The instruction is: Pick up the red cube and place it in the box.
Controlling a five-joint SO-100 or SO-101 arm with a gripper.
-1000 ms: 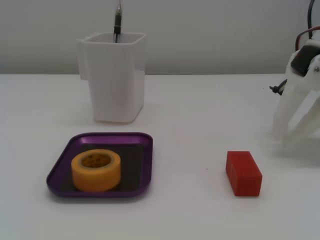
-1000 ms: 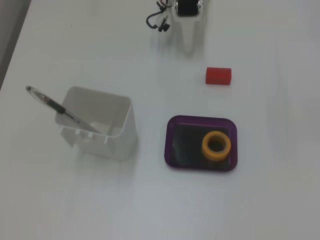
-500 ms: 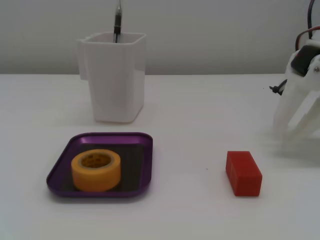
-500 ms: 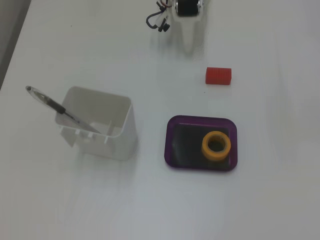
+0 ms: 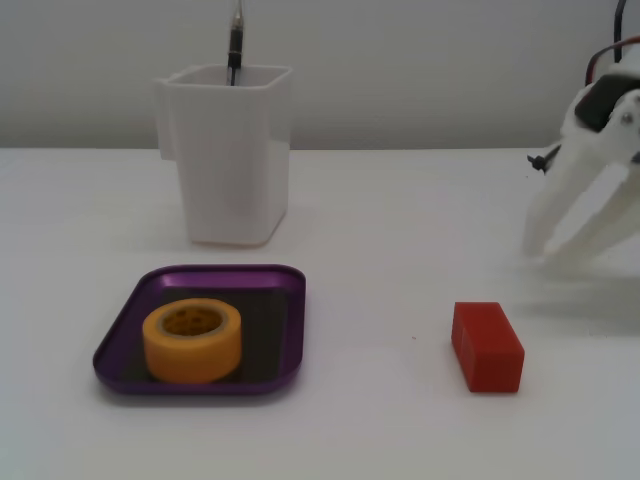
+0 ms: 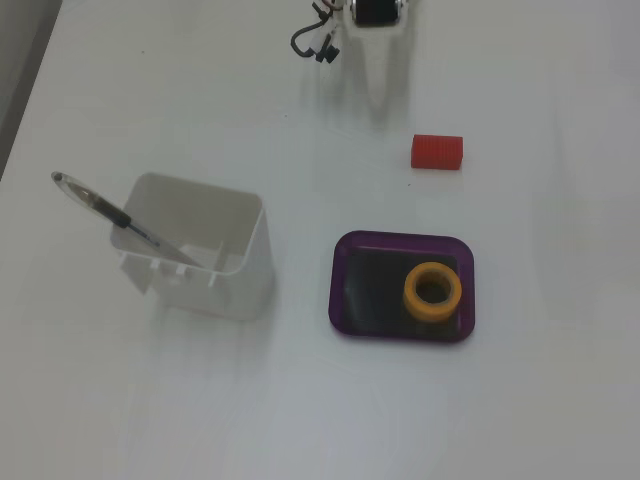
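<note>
**Q:** Where do things stand?

**A:** The red cube [image 5: 487,346] lies on the white surface [image 5: 400,440], apart from the box [image 5: 125,345]. The gripper [image 5: 563,253] hovers nearby, its fingers [image 5: 545,225] spread, empty.

**Q:** Best approach?

**A:** Probably straddle the cube's narrower sides, then close.

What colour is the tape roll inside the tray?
Yellow-orange tape roll, clearest in the fixed view from the table's side.

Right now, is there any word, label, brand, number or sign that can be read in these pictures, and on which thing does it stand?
None: no text can be read in either fixed view.
The red cube, the purple box, the yellow tape roll and the white cup show plain surfaces.
The pen in the cup is too small to show any print.
The gripper shows no marking.
</note>
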